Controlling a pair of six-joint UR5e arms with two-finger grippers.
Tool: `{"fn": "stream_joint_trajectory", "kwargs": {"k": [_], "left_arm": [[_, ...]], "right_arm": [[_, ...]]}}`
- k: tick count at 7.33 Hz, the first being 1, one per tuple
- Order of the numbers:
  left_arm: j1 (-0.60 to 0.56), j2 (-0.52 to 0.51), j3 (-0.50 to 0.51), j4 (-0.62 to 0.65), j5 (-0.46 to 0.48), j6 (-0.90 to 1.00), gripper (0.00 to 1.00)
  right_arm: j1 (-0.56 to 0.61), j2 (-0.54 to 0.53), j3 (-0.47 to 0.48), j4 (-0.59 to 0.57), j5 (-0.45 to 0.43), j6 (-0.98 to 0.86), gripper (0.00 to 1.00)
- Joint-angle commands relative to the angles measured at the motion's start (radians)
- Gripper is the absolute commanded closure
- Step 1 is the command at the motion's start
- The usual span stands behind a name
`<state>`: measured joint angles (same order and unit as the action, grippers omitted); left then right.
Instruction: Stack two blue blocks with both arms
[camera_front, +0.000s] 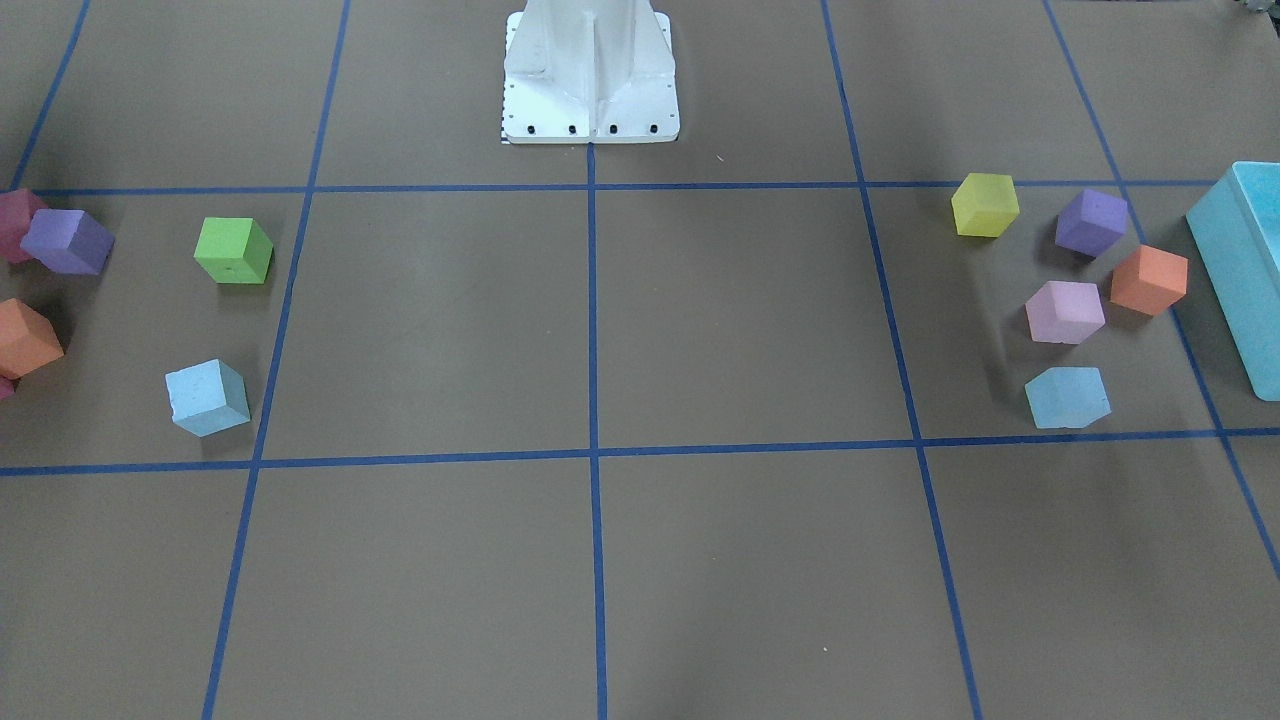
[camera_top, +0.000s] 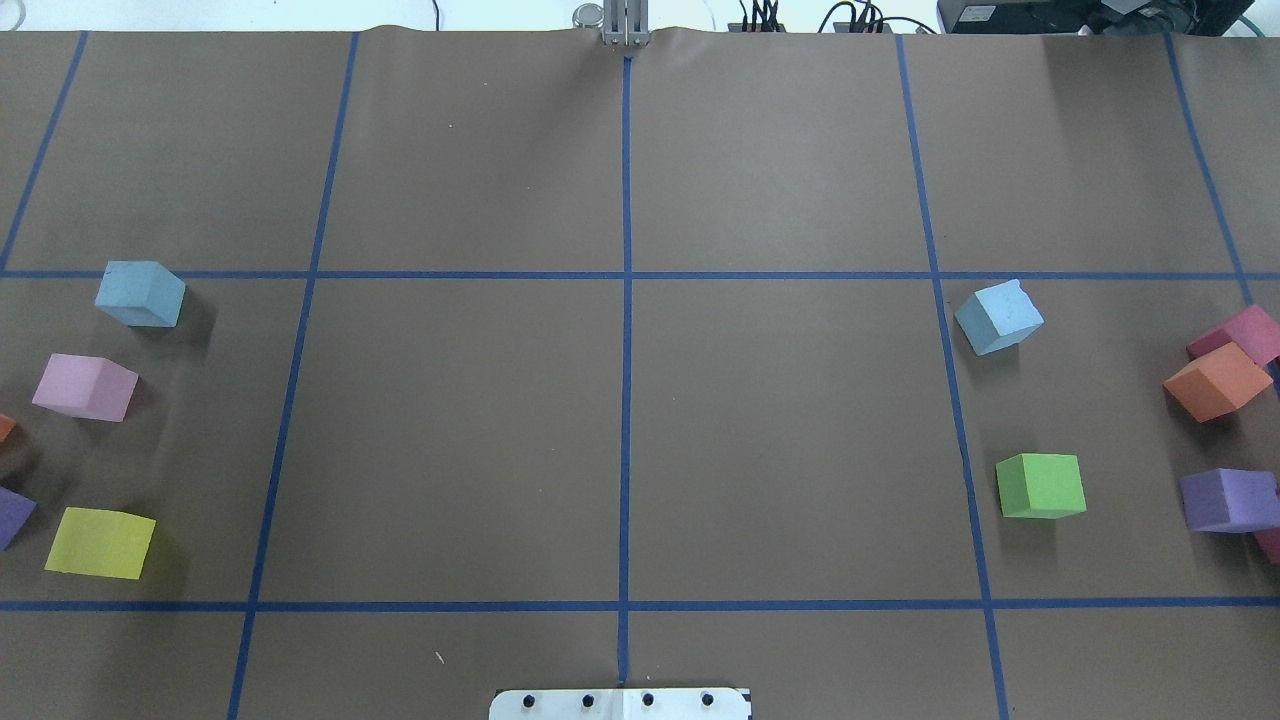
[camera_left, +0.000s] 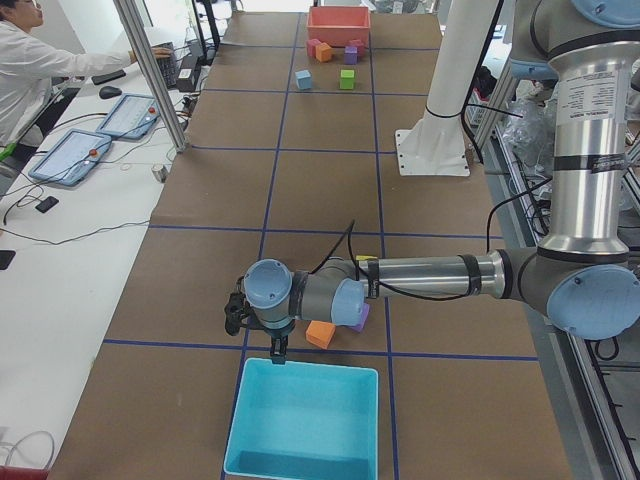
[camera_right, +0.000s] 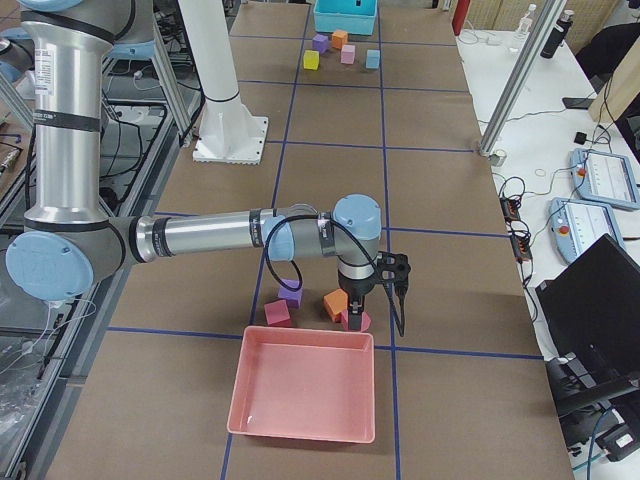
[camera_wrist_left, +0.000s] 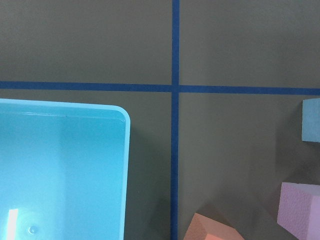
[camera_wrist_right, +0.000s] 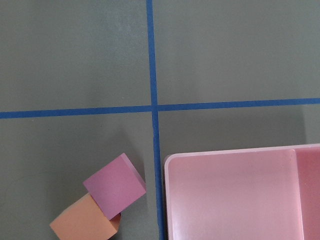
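Note:
One blue block (camera_front: 207, 398) (camera_top: 998, 317) lies on the robot's right side of the table, beside a green cube (camera_top: 1040, 486). The other blue block (camera_front: 1068, 397) (camera_top: 140, 293) lies on the robot's left side, and its edge shows in the left wrist view (camera_wrist_left: 311, 127). My left gripper (camera_left: 278, 346) hangs near the turquoise tray's (camera_left: 300, 420) far edge. My right gripper (camera_right: 354, 300) hangs over the cubes by the pink tray (camera_right: 300, 395). Both grippers show only in the side views, so I cannot tell whether they are open or shut.
Yellow (camera_top: 100, 542), pink (camera_top: 85, 387), purple (camera_front: 1090, 222) and orange (camera_front: 1148, 280) cubes lie around the left-side blue block. Orange (camera_top: 1215, 381), purple (camera_top: 1228, 499) and magenta (camera_top: 1240, 335) cubes lie at the right edge. The white pedestal (camera_front: 590, 70) stands at the robot's side.

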<state>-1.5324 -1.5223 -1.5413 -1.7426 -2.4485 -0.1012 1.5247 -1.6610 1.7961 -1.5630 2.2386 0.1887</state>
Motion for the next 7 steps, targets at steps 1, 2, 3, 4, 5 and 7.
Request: {"fn": "stream_joint_trajectory", "kwargs": {"k": [1,2,3,4,5,7], "left_arm": [[0.000,0.001,0.000,0.000,0.002,-0.003,0.00],[0.000,-0.002,-0.011,0.000,0.006,-0.026,0.00],[0.004,-0.019,-0.031,-0.002,0.006,-0.069,0.00],[0.014,-0.048,-0.066,0.000,0.003,-0.133,0.00],[0.037,-0.102,-0.074,0.002,-0.001,-0.179,0.00],[0.162,-0.215,-0.065,0.002,0.003,-0.349,0.00]], "right_arm": [[0.000,-0.003,0.002,0.003,0.041,-0.002,0.00],[-0.001,0.006,0.006,0.012,0.048,0.000,0.00],[-0.011,0.059,0.015,0.014,0.049,0.003,0.00],[-0.065,0.139,0.023,0.012,0.039,0.009,0.00],[-0.151,0.211,0.020,0.009,0.026,0.012,0.00],[-0.303,0.270,0.022,0.004,-0.065,0.049,0.00]]}}
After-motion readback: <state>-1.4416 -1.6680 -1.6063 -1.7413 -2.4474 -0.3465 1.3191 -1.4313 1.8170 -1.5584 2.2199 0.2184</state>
